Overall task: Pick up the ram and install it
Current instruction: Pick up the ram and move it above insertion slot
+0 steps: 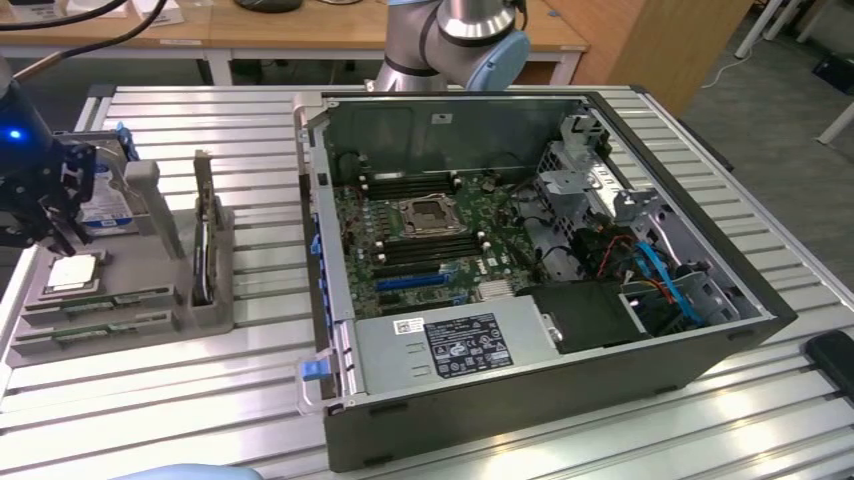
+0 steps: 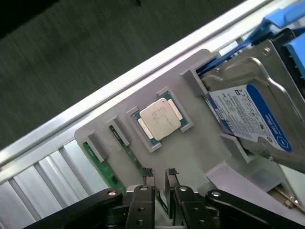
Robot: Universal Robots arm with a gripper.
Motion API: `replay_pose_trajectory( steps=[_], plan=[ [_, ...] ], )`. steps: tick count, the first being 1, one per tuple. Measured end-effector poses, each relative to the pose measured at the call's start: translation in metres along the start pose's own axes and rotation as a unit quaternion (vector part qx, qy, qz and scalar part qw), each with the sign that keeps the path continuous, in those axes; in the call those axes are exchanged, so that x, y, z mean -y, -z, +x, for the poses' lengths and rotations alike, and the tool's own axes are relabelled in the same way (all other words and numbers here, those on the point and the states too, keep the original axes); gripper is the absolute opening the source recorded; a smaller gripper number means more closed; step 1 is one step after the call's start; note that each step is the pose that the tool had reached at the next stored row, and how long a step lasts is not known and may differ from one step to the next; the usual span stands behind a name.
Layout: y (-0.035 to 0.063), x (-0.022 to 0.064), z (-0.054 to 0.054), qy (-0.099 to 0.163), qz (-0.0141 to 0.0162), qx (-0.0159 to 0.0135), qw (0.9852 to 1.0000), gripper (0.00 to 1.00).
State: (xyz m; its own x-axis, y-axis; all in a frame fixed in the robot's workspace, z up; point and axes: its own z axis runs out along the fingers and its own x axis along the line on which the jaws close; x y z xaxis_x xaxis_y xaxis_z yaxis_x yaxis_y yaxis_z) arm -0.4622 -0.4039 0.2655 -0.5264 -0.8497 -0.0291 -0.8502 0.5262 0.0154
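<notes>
You're on a slatted aluminium table [image 1: 200,400], with wooden desks [image 1: 307,25] behind it and grey carpet [image 1: 787,110] off the exterior view's right. An open PC case [image 1: 534,270] lies on its side mid-table. Its motherboard [image 1: 427,240] is exposed, with the CPU socket [image 1: 430,212] central and memory slots [image 1: 407,183] flanking it. A grey parts tray [image 1: 134,310] sits at the exterior view's left, apart from the case. It carries a processor [image 2: 159,119], a hard drive [image 2: 252,119] with a blue-white label, and two green sticks in grooves. The ram [image 2: 125,145] is the stick just beside the processor. A second stick [image 2: 102,164] lies parallel, one groove further out. Over the tray the gripper [image 2: 159,172] hovers, fingers partly apart with a narrow gap and nothing between them. The fingertips sit above one end of the ram; can't tell if they touch it. That end of the ram is hidden under the fingers. The hard drive runs out of the wrist frame. The gripper is clipped at the exterior view's left edge. The arm base [image 1: 447,40] is cut off at the top.
</notes>
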Motion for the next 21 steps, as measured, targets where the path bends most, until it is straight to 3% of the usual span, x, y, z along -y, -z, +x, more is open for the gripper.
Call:
replay_pose_trajectory(
  steps=[6, 11, 16, 21],
  plan=[
    [-0.0007, 0.0000, 0.0000, 0.054, -0.0015, -0.0008, 0.9985, 0.24],
    [-0.0012, 0.0000, 0.0000, 0.100, -0.0027, -0.0014, 0.9950, 0.24],
    [-0.0018, 0.0000, 0.0001, 0.145, -0.0040, -0.0021, 0.9894, 0.24],
    [-0.0024, 0.0001, 0.0001, 0.190, -0.0052, -0.0027, 0.9817, 0.24]
  ],
)
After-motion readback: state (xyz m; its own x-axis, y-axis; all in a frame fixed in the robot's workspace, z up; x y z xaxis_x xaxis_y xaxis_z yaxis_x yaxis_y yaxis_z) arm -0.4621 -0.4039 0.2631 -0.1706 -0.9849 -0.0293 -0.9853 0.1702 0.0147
